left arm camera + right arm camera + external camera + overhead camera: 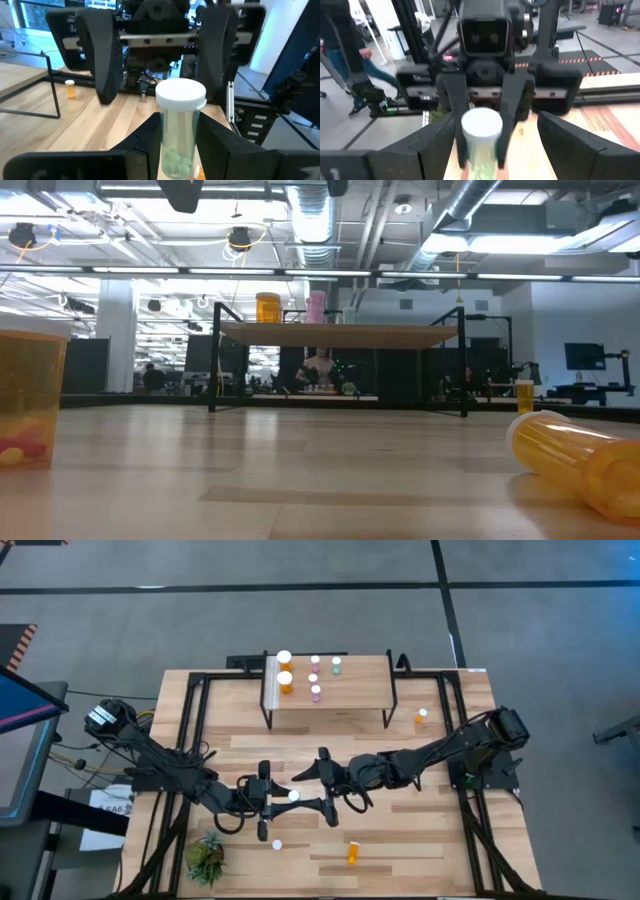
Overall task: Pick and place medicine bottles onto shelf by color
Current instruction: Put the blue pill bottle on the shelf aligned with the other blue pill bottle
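A pale green medicine bottle (180,131) with a white cap stands upright in my left gripper (180,150), which is shut on it above the table's middle (294,797). My right gripper (326,784) faces it from the right, open. Its two fingers (106,60) stand wide on either side of the bottle and touch nothing. The shelf (330,705) at the far edge carries two large orange bottles (285,672), three pink ones (315,678) and a green one (336,665), all upright on their bases. My left gripper pinches the upper part of the green bottle's body (169,150) between its two fingers. The fingers come level from the table's left. The bottle stands upright, cap up, lifted clear of the table.
A small orange bottle (421,718) stands right of the shelf. An orange bottle (352,853) lies on its side near the front edge, and a white-capped bottle (277,844) stands left of it. A potted plant (205,858) is at the front left.
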{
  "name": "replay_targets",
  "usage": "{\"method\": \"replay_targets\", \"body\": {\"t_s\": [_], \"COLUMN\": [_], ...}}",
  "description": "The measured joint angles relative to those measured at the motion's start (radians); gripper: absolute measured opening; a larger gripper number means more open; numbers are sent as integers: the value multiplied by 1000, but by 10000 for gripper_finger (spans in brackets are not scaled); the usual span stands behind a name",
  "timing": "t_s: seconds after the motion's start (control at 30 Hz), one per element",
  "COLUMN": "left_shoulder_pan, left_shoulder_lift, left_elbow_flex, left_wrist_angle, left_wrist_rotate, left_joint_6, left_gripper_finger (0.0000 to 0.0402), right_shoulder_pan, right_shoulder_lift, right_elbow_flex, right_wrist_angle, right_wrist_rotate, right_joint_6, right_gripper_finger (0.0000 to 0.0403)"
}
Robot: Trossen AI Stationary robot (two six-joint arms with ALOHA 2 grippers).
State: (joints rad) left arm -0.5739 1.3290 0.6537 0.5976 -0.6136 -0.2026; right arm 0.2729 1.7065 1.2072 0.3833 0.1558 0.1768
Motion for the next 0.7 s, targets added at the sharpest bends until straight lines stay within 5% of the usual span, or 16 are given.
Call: {"method": "replay_targets", "body": {"t_s": [0.5, 0.7], "left_shoulder_pan": [5, 5], "left_shoulder_lift": [0, 0], "left_elbow_flex": [0, 0], "left_wrist_angle": [0, 0], "left_wrist_rotate": [6, 5], "left_joint_6": [-1, -2], "left_gripper_finger": [89, 89], "right_shoulder_pan": [0, 0], "right_shoulder_lift": [0, 0], "right_elbow_flex": [0, 0], "right_wrist_angle": [-1, -12], "right_wrist_rotate": [0, 0], "right_joint_6": [1, 1], "right_gripper_finger": [300, 268]}}
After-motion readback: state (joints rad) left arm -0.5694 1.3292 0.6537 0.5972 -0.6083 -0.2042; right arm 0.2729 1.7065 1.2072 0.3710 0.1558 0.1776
